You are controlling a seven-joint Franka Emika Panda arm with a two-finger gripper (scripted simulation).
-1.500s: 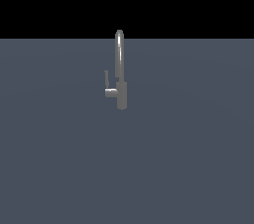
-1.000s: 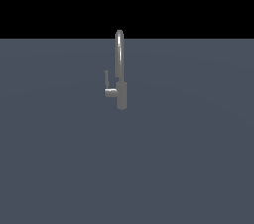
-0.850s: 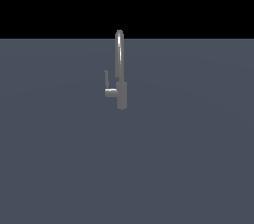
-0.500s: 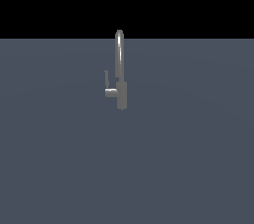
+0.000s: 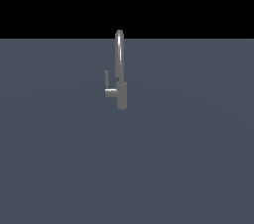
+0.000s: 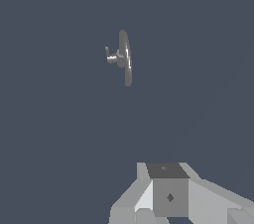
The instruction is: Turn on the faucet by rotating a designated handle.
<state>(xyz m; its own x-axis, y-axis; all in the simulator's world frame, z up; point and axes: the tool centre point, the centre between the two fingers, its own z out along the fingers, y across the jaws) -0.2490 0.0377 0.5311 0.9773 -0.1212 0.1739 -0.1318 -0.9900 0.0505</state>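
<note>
The grey metallic faucet (image 5: pixel 121 94) stands upright on the dark grey floor in the middle of the exterior view. Its narrow spout (image 5: pixel 119 54) rises and arches at the top. The handle (image 5: pixel 106 77) is a thin upright lever on a short stub on the side of the body toward the exterior view's left. The wrist view shows the faucet (image 6: pixel 126 62) from above, with the handle (image 6: pixel 107 53) beside it. My gripper (image 6: pixel 168 171) shows only as pale blocks at the wrist view's edge, far from the faucet and touching nothing. Its fingers are not distinct. The arm is not in the exterior view.
A flat dark grey floor (image 5: pixel 188 158) runs all around the faucet, with a black background (image 5: pixel 59 0) behind it. No other objects show.
</note>
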